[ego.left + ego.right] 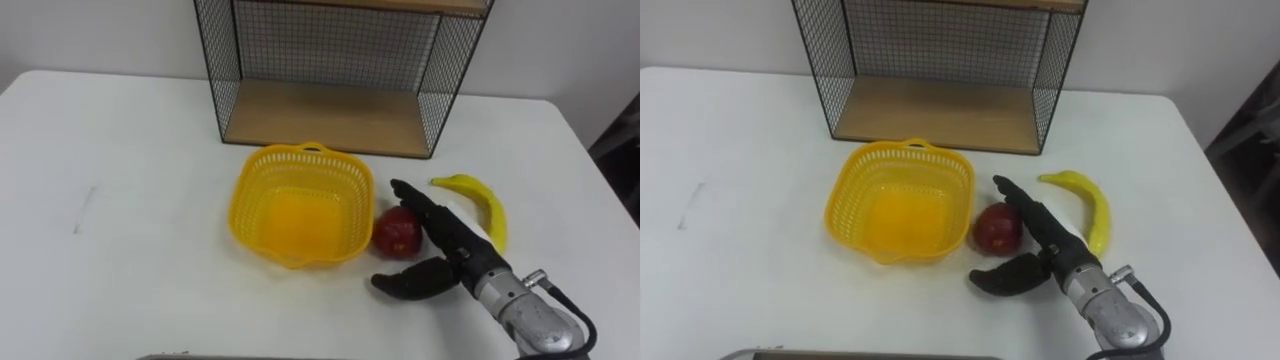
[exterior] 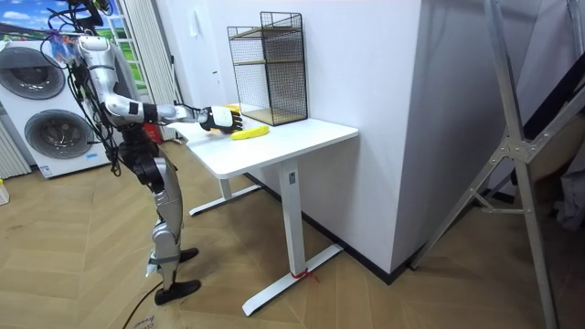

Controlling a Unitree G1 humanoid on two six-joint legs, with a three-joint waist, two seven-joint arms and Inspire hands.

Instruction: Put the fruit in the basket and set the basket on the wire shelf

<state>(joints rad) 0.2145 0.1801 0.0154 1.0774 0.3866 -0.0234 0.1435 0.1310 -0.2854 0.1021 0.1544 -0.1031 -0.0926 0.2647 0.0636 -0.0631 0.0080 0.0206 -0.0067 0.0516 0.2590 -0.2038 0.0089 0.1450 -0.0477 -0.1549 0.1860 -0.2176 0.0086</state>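
Since your right hand has its fingers straight along the apple and its thumb spread wide, nothing is clamped yet. Apple looks firm, smooth and likely to roll, so cup its widest part. It sits on the table, touching the basket. Basket empty. Banana lies further right and is probably softer.

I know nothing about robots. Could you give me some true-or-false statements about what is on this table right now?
1. The yellow basket has no fruit in it. True.
2. The banana lies on the wire shelf. False: it lies on the white table, to the right of the robot's hand.
3. The right hand is open, with its fingers alongside the red apple. True.
4. The red apple is already in the basket. False: it sits on the table just right of the basket.
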